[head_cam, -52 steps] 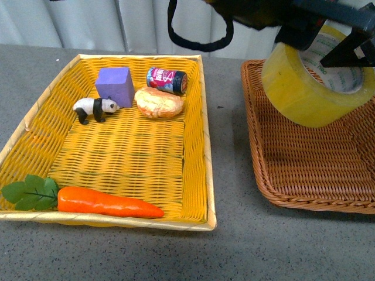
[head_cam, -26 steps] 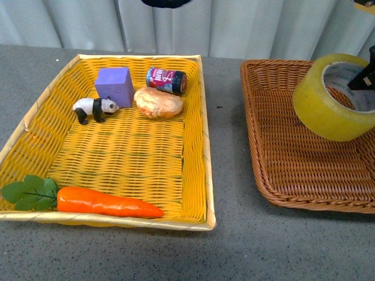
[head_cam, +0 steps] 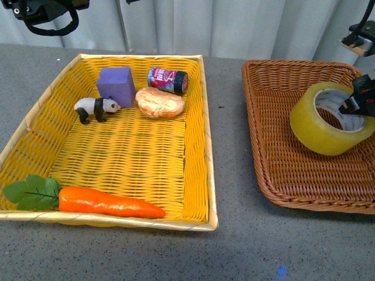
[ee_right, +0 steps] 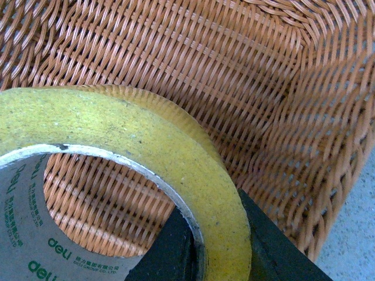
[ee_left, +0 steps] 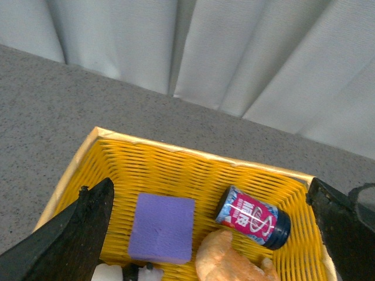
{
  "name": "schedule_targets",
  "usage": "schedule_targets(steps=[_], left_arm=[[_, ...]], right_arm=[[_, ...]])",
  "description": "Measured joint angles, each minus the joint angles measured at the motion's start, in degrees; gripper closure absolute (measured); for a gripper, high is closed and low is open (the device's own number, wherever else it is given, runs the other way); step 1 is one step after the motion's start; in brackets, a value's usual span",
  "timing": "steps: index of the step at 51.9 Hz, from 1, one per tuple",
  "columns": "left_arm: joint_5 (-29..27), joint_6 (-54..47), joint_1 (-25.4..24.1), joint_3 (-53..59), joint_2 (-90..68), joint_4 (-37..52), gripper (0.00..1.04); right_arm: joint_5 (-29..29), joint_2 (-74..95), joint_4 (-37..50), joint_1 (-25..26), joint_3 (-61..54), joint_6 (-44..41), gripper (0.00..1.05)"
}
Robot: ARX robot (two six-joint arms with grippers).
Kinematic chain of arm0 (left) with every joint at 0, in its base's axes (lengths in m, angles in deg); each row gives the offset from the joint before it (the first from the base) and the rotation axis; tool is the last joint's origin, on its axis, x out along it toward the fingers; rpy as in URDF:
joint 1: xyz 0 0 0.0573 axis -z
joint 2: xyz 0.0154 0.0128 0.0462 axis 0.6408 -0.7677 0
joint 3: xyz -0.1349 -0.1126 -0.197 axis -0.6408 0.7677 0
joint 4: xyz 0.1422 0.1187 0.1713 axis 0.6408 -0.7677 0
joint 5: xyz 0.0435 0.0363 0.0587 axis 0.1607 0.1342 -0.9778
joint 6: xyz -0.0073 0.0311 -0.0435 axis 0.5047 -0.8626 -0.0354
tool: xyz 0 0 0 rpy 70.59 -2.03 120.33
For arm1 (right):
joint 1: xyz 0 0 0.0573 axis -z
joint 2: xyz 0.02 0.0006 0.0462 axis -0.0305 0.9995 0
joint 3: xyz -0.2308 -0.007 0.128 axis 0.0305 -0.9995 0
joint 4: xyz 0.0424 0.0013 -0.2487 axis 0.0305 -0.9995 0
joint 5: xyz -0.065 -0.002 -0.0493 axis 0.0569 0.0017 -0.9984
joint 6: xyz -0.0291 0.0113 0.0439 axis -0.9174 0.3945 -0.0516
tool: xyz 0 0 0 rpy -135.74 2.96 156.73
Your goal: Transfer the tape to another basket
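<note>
Near: carrot [head_cam: 108,202] lay along front wall of yellow tray [head_cam: 206,146]. Strip of bare table [head_cam: 231,158] ran between tray and basket [head_cam: 304,202].

Middle: tape [head_cam: 325,126] was inside basket, right half, tipped up on edge, hole facing up and to right. Could not tell if it touched basket floor. Right hand [ee_right: 217,252] pinched tape wall, one finger inside hole, one outside. Basket floor left of tape and in front was bare.

Far: panda [head_cam: 94,108], purple block [head_cam: 115,85], bread [head_cam: 159,102] and can [head_cam: 168,80] sat close together at tray's back. Left hand [ee_left: 208,196] hung above them, spread wide, holding nothing.
</note>
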Motion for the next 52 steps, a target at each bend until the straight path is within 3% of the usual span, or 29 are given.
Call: schedule_targets(steps=[8, 22, 31, 39, 41, 47, 52], left_arm=[[0.46, 0.94, -0.74, 0.85, 0.59, -0.61, 0.07], [-2.69, 3.02, -0.61, 2.01, 2.38, -0.61, 0.07], [-3.93, 4.35, -0.94, 5.81, 6.97, 0.42, 0.07], [-6.25, 2.91, 0.20, 9.73, 10.95, 1.90, 0.07], [-3.10, 0.02, -0.02, 11.39, 11.21, 6.19, 0.11], [6.75, -9.88, -1.16, 20.96, 13.97, 24.96, 0.29], [8.41, -14.05, -2.49, 27.52, 17.18, 32.13, 0.43]], right_arm=[[-0.04, 3.19, 0.63, -0.70, 1.46, 1.55, 0.85], [-0.55, 1.73, 6.51, -0.09, -0.13, 4.35, 0.42], [-5.88, -8.35, 19.10, 2.23, -8.55, 8.09, 0.07], [-9.20, -17.03, 25.11, 3.98, -15.45, 11.06, 0.09], [-8.61, -17.33, 26.62, 4.15, -16.22, 12.20, 0.10], [-4.33, -16.92, 54.29, 4.11, -26.51, 19.74, 0.27], [-4.50, -17.18, 70.71, 3.26, -34.93, 23.30, 0.41]])
